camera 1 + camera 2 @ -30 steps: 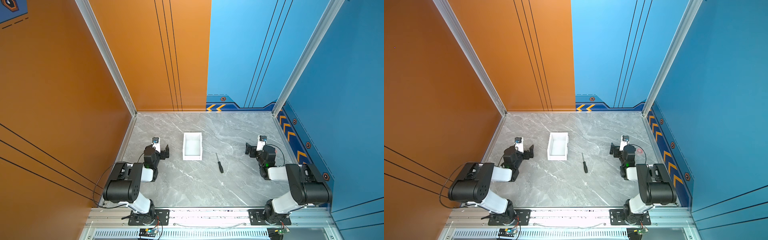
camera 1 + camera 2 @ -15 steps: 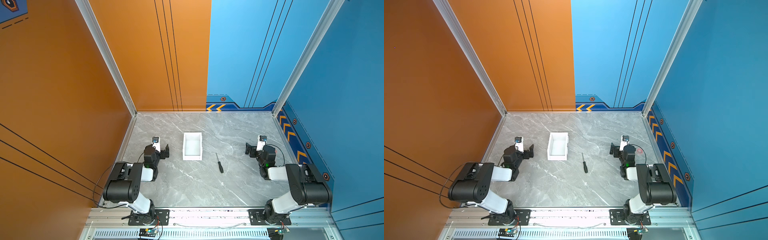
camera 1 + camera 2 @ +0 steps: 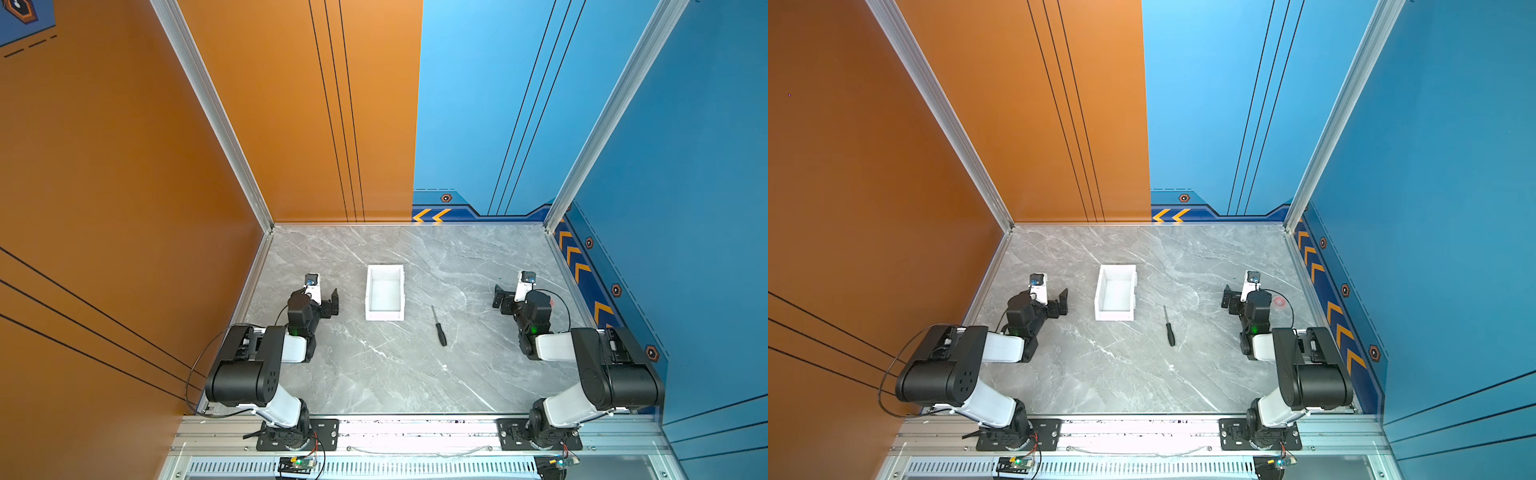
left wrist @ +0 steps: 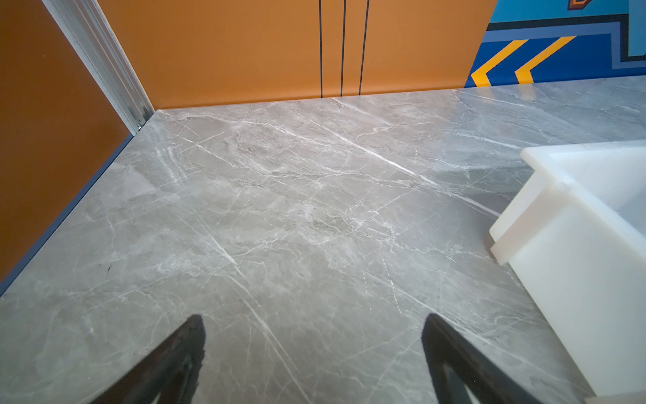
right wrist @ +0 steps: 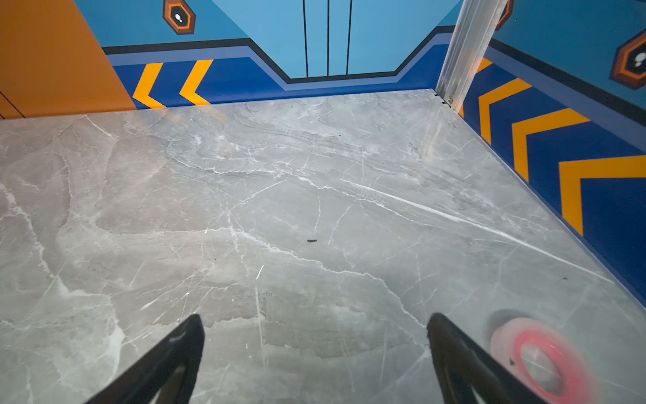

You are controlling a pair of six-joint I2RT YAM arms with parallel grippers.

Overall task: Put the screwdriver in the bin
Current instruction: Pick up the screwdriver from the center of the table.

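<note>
Item 1, the screwdriver [image 3: 439,328]: black handle, thin dark shaft, lying flat on the grey marble-patterned table [image 3: 374,374]. The shaft points toward the back wall and the handle toward the robot's base rail. It rests on the robot's right of the bin, near that bin's front corner but clear of it, and nearer the bin than the right arm; nothing touches it. Item 2, the bin [image 3: 385,316]: white, open-topped, low-walled, standing upright between the 2 arms, with nothing visible inside in both top views. Item 3, left pincer [image 4: 313,317]: released, jaws spread wide over bare table, grasping nothing, parked low just beside the bin's left wall, which shows at the edge of the left wrist view. Item 4, right pincer [image 5: 316,316]: released, jaws fully apart, grasping nothing, parked low near the right wall and well apart from the screwdriver, which does not appear in the right wrist view. Item 5, a blurred pink ring [image 5: 521,339] lying on the table just beside the right pincer; what it is cannot be told. Status, as judged: 0 of the task's steps are done. The reach, the grasp of the screwdriver, the carry over the rim and the release into the bin all remain. The right arm looks the likelier one for the pickup, since the tool lies on its side of the bin.
</note>
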